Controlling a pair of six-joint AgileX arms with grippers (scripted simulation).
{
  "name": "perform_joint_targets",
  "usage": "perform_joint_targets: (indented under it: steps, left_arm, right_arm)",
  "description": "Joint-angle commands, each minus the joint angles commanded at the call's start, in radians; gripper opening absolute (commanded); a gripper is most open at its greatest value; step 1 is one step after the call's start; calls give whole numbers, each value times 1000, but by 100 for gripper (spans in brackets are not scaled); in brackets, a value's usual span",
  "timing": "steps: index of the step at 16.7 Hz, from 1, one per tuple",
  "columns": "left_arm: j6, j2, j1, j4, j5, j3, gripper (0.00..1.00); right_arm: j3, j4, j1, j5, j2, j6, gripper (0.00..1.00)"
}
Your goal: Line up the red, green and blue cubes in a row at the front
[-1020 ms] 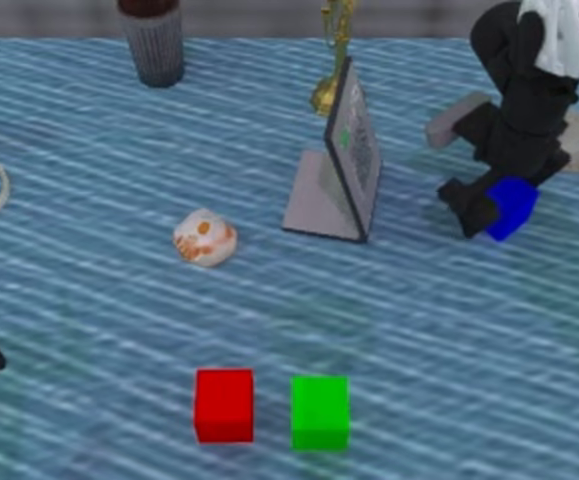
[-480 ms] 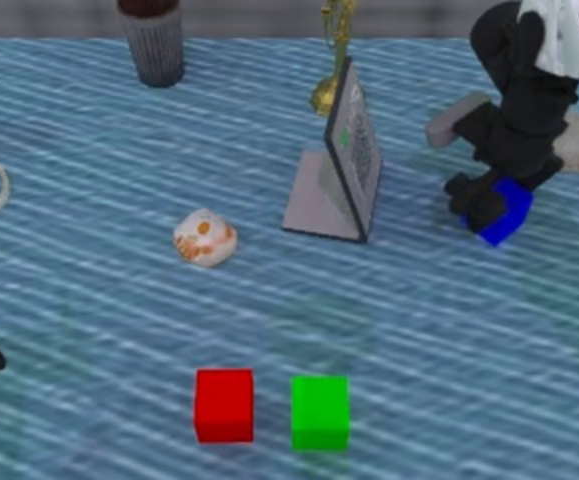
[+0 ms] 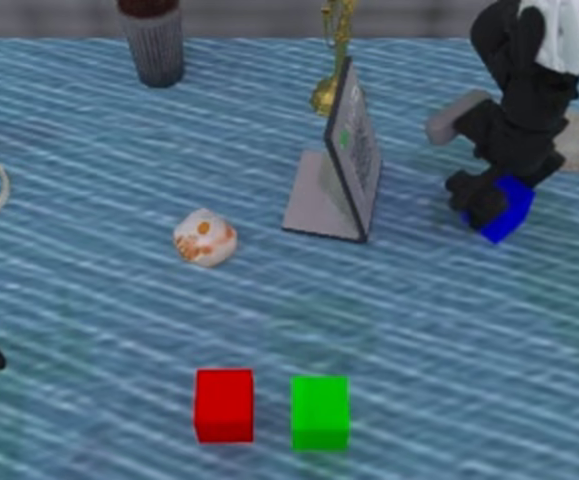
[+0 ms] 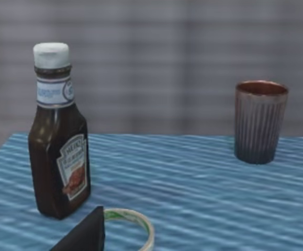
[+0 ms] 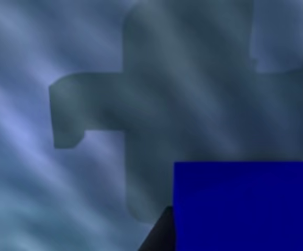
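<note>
Red cube (image 3: 224,404), green cube (image 3: 320,411), blue cube (image 3: 510,208)

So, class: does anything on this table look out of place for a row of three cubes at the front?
Yes. The red cube and green cube sit side by side at the front, but the blue cube is far back on the right, under the right gripper. The left arm is parked at the left edge.

Rippled blue table (image 3: 469,340) under red cube (image 3: 224,404), green cube (image 3: 320,411).
</note>
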Motion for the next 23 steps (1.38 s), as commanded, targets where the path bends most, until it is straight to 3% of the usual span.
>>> perform_joint_targets:
  steps: [7, 14, 18, 23]
  left_arm:
    - [0, 0, 0, 0, 0, 0, 100]
    - [0, 0, 0, 0, 0, 0, 100]
    - [0, 0, 0, 0, 0, 0, 100]
    - [0, 0, 0, 0, 0, 0, 100]
  right_arm:
    - [175, -220, 8, 0, -41, -1, 0]
    - [158, -220, 20, 0, -57, 32, 0]
    - [26, -189, 112, 3, -153, 217, 0]
    - [-259, -127, 284, 8, -351, 657, 0]
